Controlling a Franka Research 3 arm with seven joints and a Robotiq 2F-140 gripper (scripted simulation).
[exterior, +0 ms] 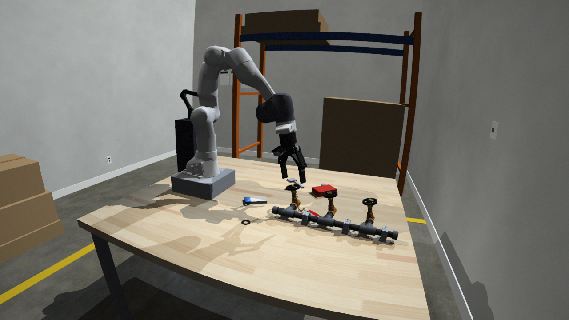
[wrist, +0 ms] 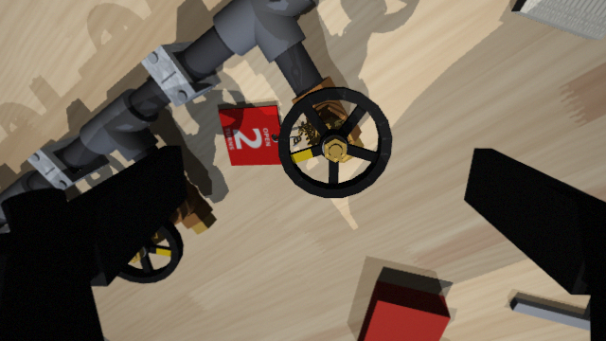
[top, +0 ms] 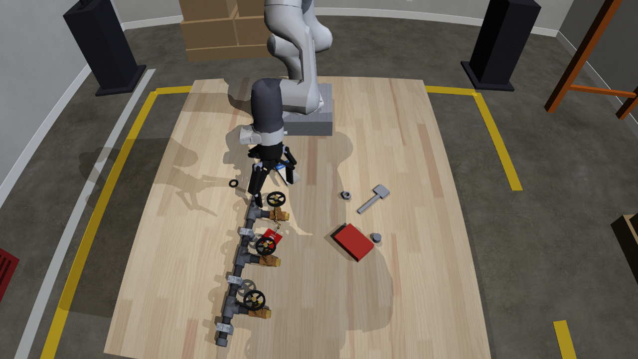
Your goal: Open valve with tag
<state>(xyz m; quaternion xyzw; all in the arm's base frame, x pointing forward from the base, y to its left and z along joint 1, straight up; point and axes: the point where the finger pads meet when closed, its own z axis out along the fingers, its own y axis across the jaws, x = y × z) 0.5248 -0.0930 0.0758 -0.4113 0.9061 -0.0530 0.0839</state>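
Observation:
A grey pipe [top: 236, 263] lies on the table with three black handwheel valves. The valve nearest the arm's base [top: 276, 198] [exterior: 292, 187] [wrist: 335, 141] has a chain to a red tag [top: 272, 236] [wrist: 250, 135] that reads "OPEN 2 TURNS". One spoke of its wheel is yellow and points toward the tag. The middle valve [top: 263, 242] [wrist: 148, 258] and the far valve [top: 256, 297] stand along the pipe. My gripper [top: 272, 183] [exterior: 292, 171] is open and empty, above the tagged valve, not touching it. In the wrist view its fingers stand on either side of the wheel.
A red block [top: 353, 241], a grey hammer [top: 373, 198], a nut [top: 345, 194] and a small grey cap [top: 375, 237] lie right of the pipe. A black ring [top: 233, 180] and a blue-white card [exterior: 254, 200] lie near the gripper.

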